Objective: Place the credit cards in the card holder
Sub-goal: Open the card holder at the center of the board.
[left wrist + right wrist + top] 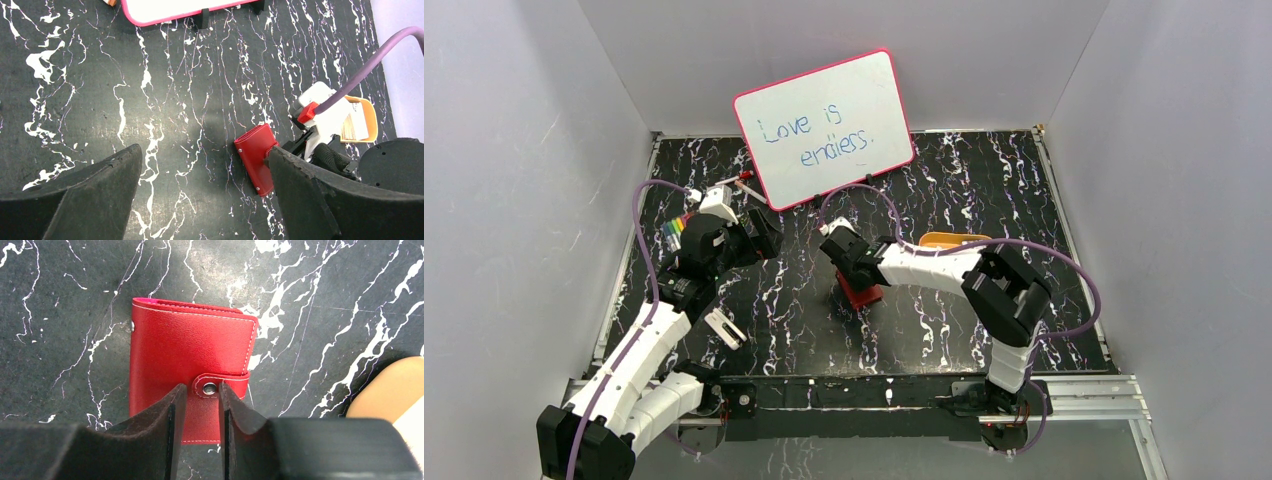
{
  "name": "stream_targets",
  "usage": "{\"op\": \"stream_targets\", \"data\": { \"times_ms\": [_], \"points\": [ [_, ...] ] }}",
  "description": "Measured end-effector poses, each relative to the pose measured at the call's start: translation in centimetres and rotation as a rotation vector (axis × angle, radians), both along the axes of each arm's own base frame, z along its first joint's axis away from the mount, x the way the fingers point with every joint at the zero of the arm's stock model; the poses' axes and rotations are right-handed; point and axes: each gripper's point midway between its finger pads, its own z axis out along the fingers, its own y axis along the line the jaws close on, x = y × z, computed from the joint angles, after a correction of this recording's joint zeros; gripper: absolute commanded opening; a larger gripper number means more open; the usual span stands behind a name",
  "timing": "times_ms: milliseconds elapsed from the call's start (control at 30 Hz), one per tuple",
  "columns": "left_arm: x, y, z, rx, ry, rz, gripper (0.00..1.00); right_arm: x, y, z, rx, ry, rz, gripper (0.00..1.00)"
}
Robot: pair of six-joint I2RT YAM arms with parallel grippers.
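The card holder [190, 355] is lying snapped shut near the desk's middle, so you are only starting: your right tool [201, 390] is straddling its snap tab [231, 381], narrowly apart, your left tool [204, 150] is hanging wide and empty, and the credit cards [354, 124] are seemingly waiting in the orange tray [371, 112].

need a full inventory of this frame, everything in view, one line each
whiteboard: 1, pink frame, propped at table's back
holder: 1, red, snapped shut, mid-table
tray: 1, yellow-orange, right of holder
cards: count unclear, whitish, in tray
markers: 1 pack, multicoloured, far left
pen: 1, red-tipped, by whiteboard's left corner
table: 1, black with white veins
left claw: 1, black, wide open, above table left of holder
right claw: 1, black, narrowly open, over holder's snap tab
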Motion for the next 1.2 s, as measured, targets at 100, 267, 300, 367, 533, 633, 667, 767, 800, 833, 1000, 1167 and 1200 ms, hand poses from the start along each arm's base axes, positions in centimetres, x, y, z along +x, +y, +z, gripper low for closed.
{"op": "stream_targets", "data": {
  "times_ms": [100, 267, 300, 367, 533, 633, 667, 767, 800, 833, 1000, 1167, 1200],
  "points": [
    [0.0, 0.0, 0.0, 0.000, 0.000, 0.000, 0.94, 0.0, 0.1, -0.1, -0.001, -0.004, 0.005, 0.32],
    [0.0, 0.0, 0.0, 0.000, 0.001, 0.000, 0.94, 0.2, 0.0, -0.1, -0.009, -0.012, 0.005, 0.23],
    [0.0, 0.0, 0.0, 0.000, 0.001, 0.000, 0.94, 0.3, -0.1, -0.1, -0.011, -0.014, 0.006, 0.20],
    [0.0, 0.0, 0.0, 0.000, 0.001, 0.000, 0.94, 0.3, -0.1, 0.0, -0.015, -0.019, 0.005, 0.12],
    [0.0, 0.0, 0.0, 0.000, 0.001, 0.000, 0.94, 0.5, -0.2, 0.3, -0.012, -0.029, 0.002, 0.00],
    [0.0, 0.0, 0.0, 0.000, 0.002, 0.000, 0.93, 0.5, -0.2, 0.4, -0.006, -0.027, -0.005, 0.00],
    [0.0, 0.0, 0.0, 0.000, 0.003, 0.001, 0.92, 0.4, -0.1, 0.4, -0.003, -0.026, -0.008, 0.00],
    [0.0, -0.2, -0.2, -0.017, 0.017, 0.004, 0.86, 0.3, 0.0, 0.5, 0.012, -0.017, -0.015, 0.00],
    [-0.1, -0.5, -0.4, -0.032, 0.033, 0.001, 0.82, 0.2, 0.0, 0.6, 0.019, -0.013, -0.017, 0.00],
    [-0.1, -0.9, -0.8, -0.055, 0.057, -0.005, 0.78, 0.1, 0.1, 0.7, 0.027, -0.010, -0.021, 0.00],
    [-0.9, -5.4, -3.6, -0.198, 0.221, -0.089, 0.74, -0.6, -0.1, 1.2, 0.087, 0.017, -0.045, 0.00],
    [-4.7, -11.9, -8.8, -0.158, 0.415, -0.241, 0.69, -1.2, -0.7, 1.2, 0.157, 0.062, -0.086, 0.00],
    [-5.3, -12.6, -9.6, -0.149, 0.440, -0.256, 0.67, -1.3, -0.8, 1.2, 0.170, 0.072, -0.094, 0.00]
  ]
}}
